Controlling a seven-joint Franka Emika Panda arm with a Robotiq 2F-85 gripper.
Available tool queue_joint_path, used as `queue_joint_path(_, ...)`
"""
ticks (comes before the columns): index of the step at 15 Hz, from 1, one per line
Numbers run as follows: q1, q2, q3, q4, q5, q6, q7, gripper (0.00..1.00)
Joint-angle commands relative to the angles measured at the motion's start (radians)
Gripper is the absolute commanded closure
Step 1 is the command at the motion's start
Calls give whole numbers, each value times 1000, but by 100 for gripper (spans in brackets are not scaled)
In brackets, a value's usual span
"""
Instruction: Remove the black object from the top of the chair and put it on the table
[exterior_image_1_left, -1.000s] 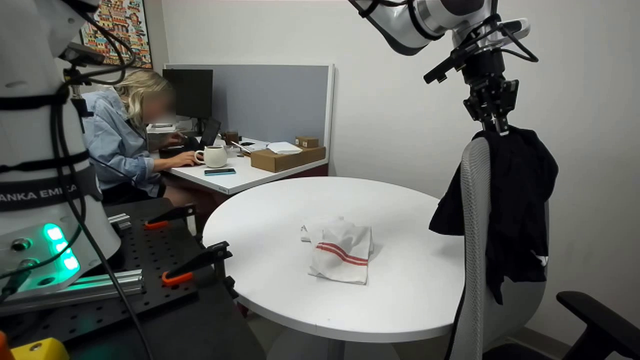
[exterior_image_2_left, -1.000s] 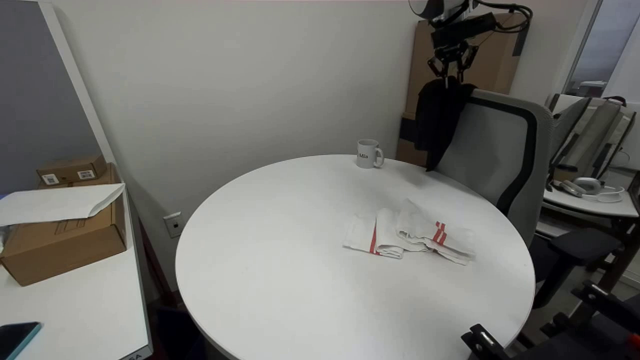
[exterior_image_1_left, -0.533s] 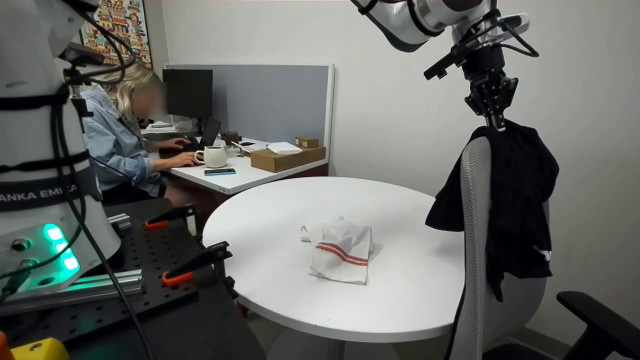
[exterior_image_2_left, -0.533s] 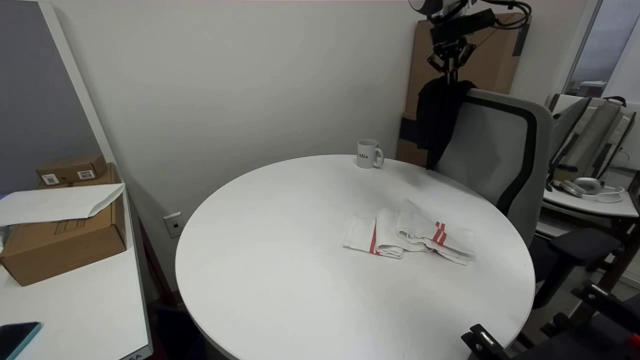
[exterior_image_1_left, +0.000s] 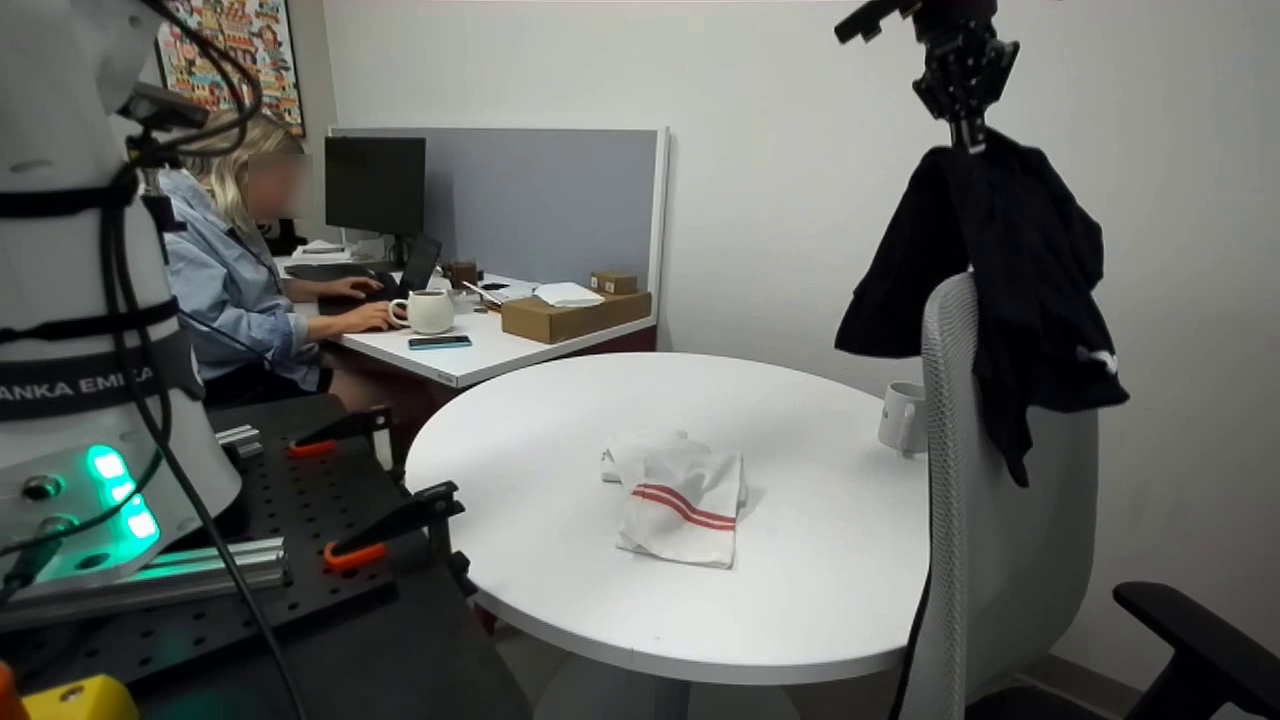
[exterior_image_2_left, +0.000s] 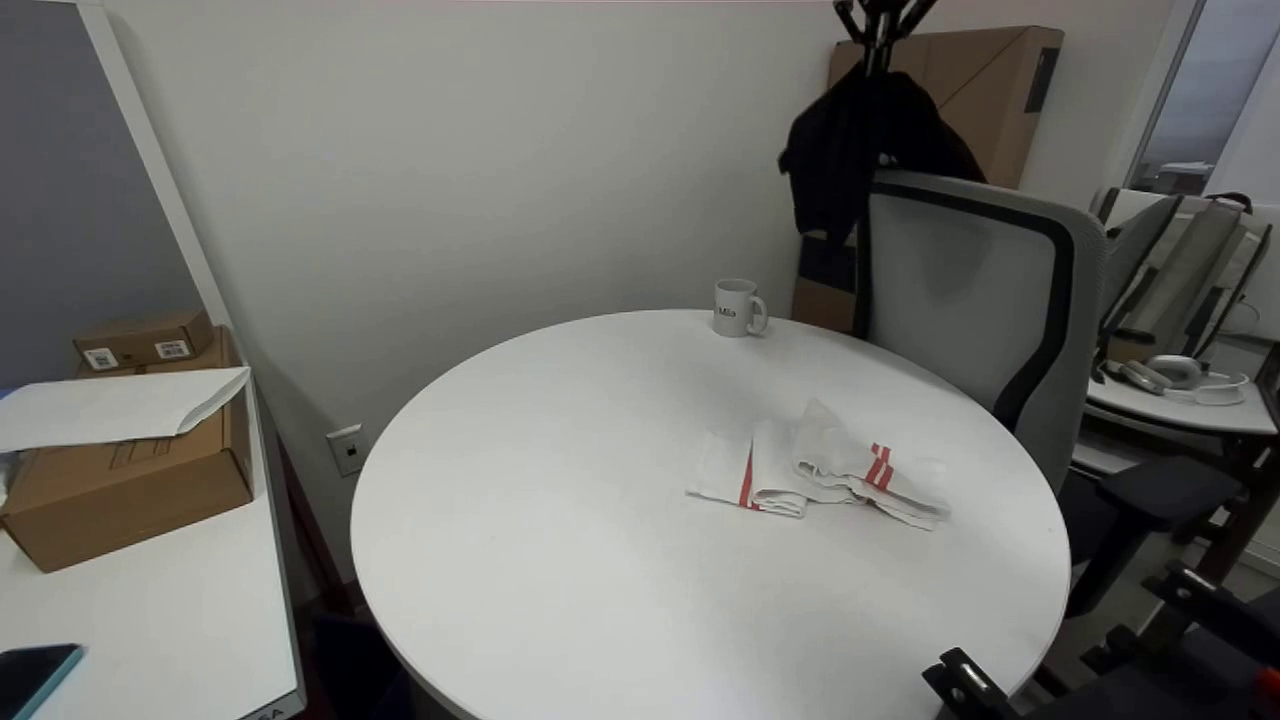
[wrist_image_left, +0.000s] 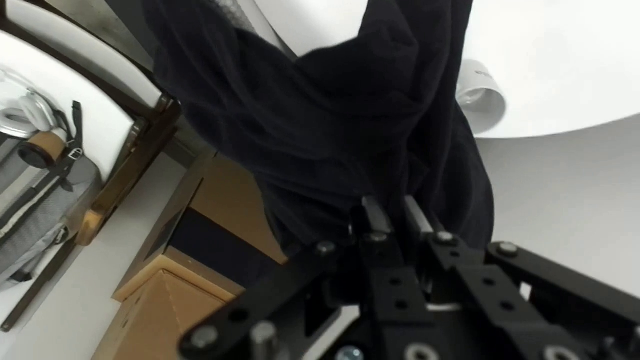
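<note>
Although the black jacket (exterior_image_1_left: 1020, 260) hangs bunched with its gathered top well above the chair (exterior_image_2_left: 965, 290), its tails drop past the chair's top edge; cannot tell whether they touch it. Hand (wrist_image_left: 389, 202): fingers drawn close together, a fold of jacket pinched between. Clock readings from an exterior view: longest tail near six below the grip, shorter flap toward seven; from the jacket, mug (exterior_image_1_left: 902, 418) at seven, round white bench (exterior_image_1_left: 820, 590) and the striped towel (exterior_image_1_left: 688, 500) on it toward eight. Judgement: lift-off is the step in hand, set-down not yet done. Next move calls for more height until the long tail clears the chair, then a swing toward eight, tails carried above the mug, then lowering and release. Likely trouble: a tail snagging the chair.
</note>
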Motion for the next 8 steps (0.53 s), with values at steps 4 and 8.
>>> queue_joint_path(4,20,-154,85,110,80,-160,-68,97)
queue_joint_path(8,60,-162,138,159,66,-225,-69,97)
